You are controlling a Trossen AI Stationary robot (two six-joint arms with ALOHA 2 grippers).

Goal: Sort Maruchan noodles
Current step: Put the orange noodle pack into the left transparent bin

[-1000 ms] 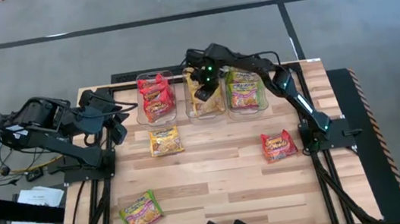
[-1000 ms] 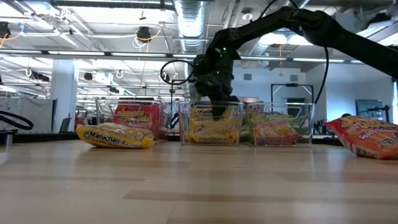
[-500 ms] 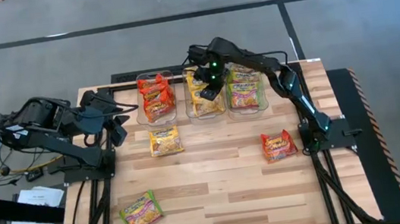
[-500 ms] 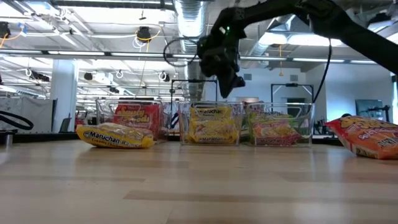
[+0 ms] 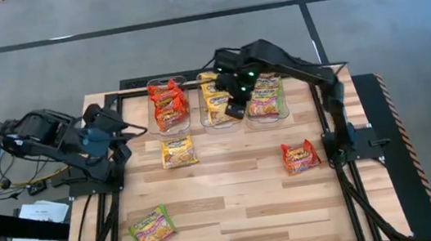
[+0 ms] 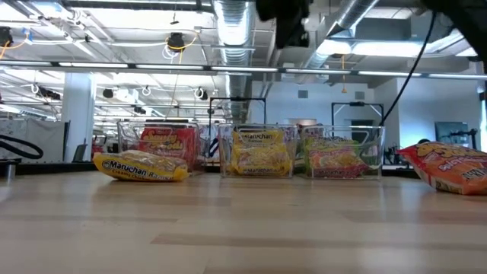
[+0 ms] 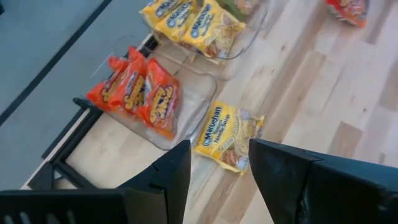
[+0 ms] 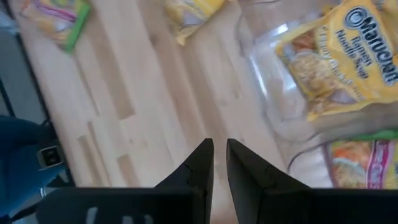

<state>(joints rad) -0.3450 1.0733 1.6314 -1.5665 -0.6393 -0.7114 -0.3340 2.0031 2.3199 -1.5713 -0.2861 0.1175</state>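
We hold the right tool (image 5: 235, 108) above the front edge of the middle bin (image 5: 223, 121), its fingers (image 8: 200, 165) pressed nearly together with only a thin gap and nothing between them. The left tool (image 5: 122, 142) waits at the desk's (image 5: 243, 208) left edge, fingers (image 7: 171, 171) spread and empty.

Three packets lie loose: a yellow packet (image 5: 177, 151) just in front of the red bin (image 5: 170, 126), a red packet (image 5: 300, 156) near the right arm's base, and a green packet (image 5: 151, 228) at the near left corner. The rest are already sorted: red, yellow and green-and-pink, one colour per bin.

We judge the yellow packet the likely next pick. It lies toward the left and nearer the front from the right tool, but closer to the left tool, and its long axis runs roughly left to right.

The left wrist view (image 7: 227, 137) shows this packet lying flat and askew just beyond the fingers, with its logo readable. The low view (image 6: 141, 167) shows it puffed and clear of the bin wall, which the overhead view cannot tell. The right wrist view catches only its edge (image 8: 186, 12)
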